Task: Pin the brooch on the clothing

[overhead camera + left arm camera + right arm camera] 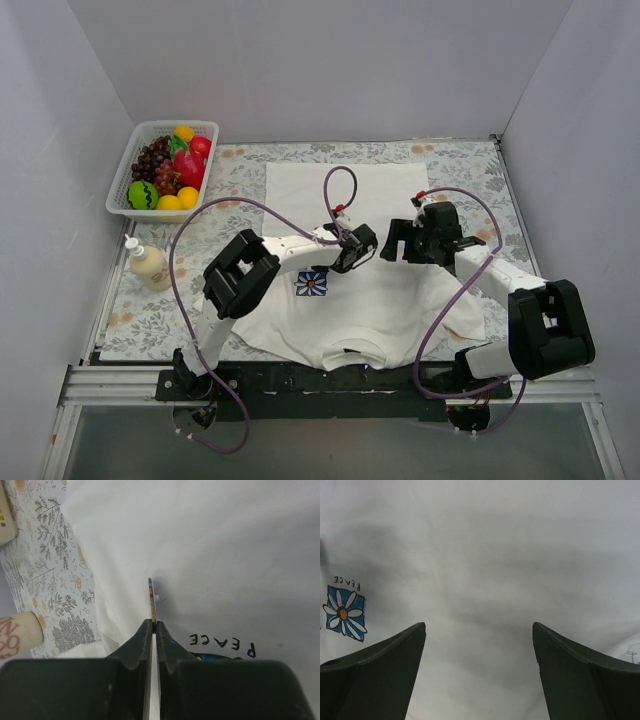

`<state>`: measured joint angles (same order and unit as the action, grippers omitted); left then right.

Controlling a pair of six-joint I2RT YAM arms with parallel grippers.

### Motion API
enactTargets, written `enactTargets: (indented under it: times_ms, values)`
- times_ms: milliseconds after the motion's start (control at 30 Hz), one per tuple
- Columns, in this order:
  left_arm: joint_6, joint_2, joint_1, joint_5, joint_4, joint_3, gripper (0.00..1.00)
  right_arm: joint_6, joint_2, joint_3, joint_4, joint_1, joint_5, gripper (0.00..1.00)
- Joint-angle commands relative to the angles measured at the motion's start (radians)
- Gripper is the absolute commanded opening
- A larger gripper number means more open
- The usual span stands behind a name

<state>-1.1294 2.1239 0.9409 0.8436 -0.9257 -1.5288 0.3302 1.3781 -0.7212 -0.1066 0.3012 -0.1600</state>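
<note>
The clothing [390,305], a white T-shirt with a blue-and-white flower print [311,284], lies flat in the middle of the table. My left gripper [338,262] hovers just above and to the right of that print. In the left wrist view it [153,624] is shut on the brooch [151,597], which shows edge-on as a thin disc standing over the white fabric [225,555], close to the word PEACE [222,642]. My right gripper [392,243] hangs over the shirt's chest to the right. Its jaws [479,626] stand wide open with nothing between them, only the shirt [485,570] beneath.
A white basket [119,180] of toy fruit sits at the back left. A small cream bottle [148,265] stands left of the shirt. The lower part of the shirt lies at the back on the floral table cover [140,320]. Grey walls enclose three sides.
</note>
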Motion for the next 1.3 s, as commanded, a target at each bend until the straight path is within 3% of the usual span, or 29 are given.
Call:
enactTargets:
  times_ms: [0,400,833,1000,1267]
  values:
    - [-0.035,0.040,0.016,-0.009,-0.045,-0.048,0.00,0.015,-0.030,0.012,0.021,-0.020,-0.009,0.94]
    - [-0.079,0.208,0.075,-0.018,-0.154,-0.183,0.00,-0.005,-0.036,0.022,0.024,-0.040,-0.012,0.94]
    - [-0.020,0.220,0.093,-0.046,-0.124,-0.310,0.00,-0.034,-0.030,0.034,0.033,-0.039,-0.055,0.93]
    - [-0.017,0.177,0.093,-0.051,-0.096,-0.301,0.00,-0.042,-0.027,0.031,0.033,-0.040,-0.068,0.93]
    - [0.019,-0.016,0.091,-0.167,0.146,-0.162,0.00,-0.056,-0.021,0.035,0.042,-0.039,-0.113,0.90]
